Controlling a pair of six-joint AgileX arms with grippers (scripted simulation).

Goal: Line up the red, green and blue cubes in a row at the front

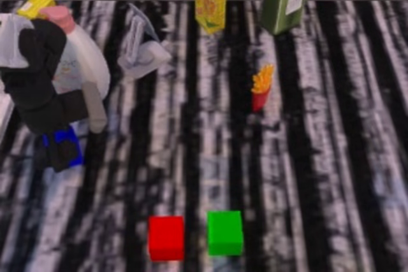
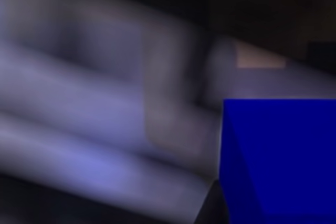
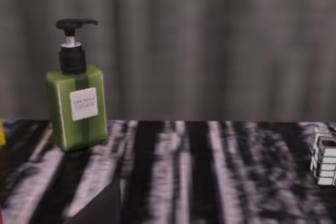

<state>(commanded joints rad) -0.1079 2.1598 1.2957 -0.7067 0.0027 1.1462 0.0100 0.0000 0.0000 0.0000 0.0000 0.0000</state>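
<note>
Cubes in red (image 1: pixel 166 237) and green (image 1: pixel 225 232) sit side by side, slightly apart, at the front of our striped counter (image 1: pixel 331 157), while the blue cube (image 1: pixel 65 145) lies far to the left under our left end effector (image 1: pixel 60 151). Our left arm reaches down from the back left, its dark wrist over the cube; the left wrist view shows blue filling one corner, but we cannot tell whether the fingers are apart or clamped. Our right arm is out of the top view.
</note>
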